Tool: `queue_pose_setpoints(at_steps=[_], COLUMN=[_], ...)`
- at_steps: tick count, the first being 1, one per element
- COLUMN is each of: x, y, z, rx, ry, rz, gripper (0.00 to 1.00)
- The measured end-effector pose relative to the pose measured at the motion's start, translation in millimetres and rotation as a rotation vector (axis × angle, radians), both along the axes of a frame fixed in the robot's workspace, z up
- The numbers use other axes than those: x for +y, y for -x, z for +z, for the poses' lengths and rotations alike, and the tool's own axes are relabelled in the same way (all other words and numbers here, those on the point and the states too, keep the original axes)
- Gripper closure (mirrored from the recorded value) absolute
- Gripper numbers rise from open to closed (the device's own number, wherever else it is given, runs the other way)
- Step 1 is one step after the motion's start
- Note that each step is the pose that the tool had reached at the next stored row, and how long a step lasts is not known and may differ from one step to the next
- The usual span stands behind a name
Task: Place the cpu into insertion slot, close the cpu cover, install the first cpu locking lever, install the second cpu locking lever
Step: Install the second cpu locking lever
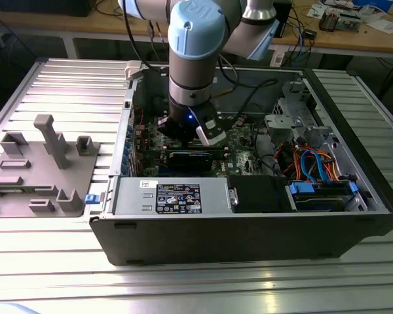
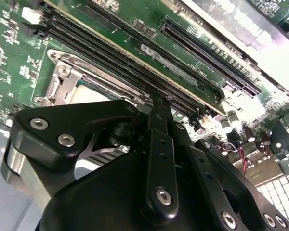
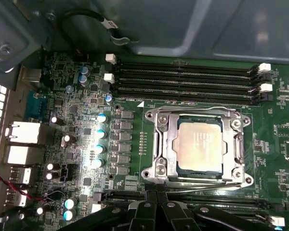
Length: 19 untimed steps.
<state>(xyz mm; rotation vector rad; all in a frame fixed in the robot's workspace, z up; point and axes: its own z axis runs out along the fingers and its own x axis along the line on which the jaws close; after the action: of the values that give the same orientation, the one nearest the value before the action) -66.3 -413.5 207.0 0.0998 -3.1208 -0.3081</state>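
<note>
Your arm is down inside the open PC case (image 1: 249,222), gripper (image 1: 187,131) low over the green motherboard (image 3: 77,125). In the first wrist view the cpu (image 3: 200,143) sits flat in the insertion slot (image 3: 171,144), silver top showing through the window of the cpu cover (image 3: 197,115), which lies down around it. The gripper's black fingers (image 3: 156,209) sit just beside the socket's edge, near a thin metal lever (image 3: 202,184) running along that side; can't tell whether that lever is latched. In the second wrist view the fingers (image 2: 159,139) look pressed together with nothing between them, tips near the long memory slots (image 2: 135,62). A grey fixture plate (image 1: 39,170) sits on the table at the exterior view's left.
</note>
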Motion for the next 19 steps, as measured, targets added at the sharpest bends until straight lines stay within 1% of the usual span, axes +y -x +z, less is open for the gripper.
queue_pose_setpoints(at_steps=[2,3,6,9,10,11,12,19], x=[0.0,0.2,1.3,2.7,4.7,4.3,4.3,4.3], y=[3.1,4.9,5.4,5.4,5.6,5.7,5.6,5.7], z=[-1.6,-2.6,-4.8,-6.8,-10.0,-4.3,9.7,9.9], rx=[0.0000,0.0000,0.0004,-0.0001,0.0000,0.0000,0.0000,0.0000], ry=[-0.0027,-0.0056,-0.0155,-0.0319,-0.0445,-0.0444,-0.0444,-0.0444], rz=[0.000,0.000,0.000,0.000,0.000,0.000,0.000,0.000], gripper=[0.89,0.89,0.89,0.89,0.89,0.89,0.89,0.89])
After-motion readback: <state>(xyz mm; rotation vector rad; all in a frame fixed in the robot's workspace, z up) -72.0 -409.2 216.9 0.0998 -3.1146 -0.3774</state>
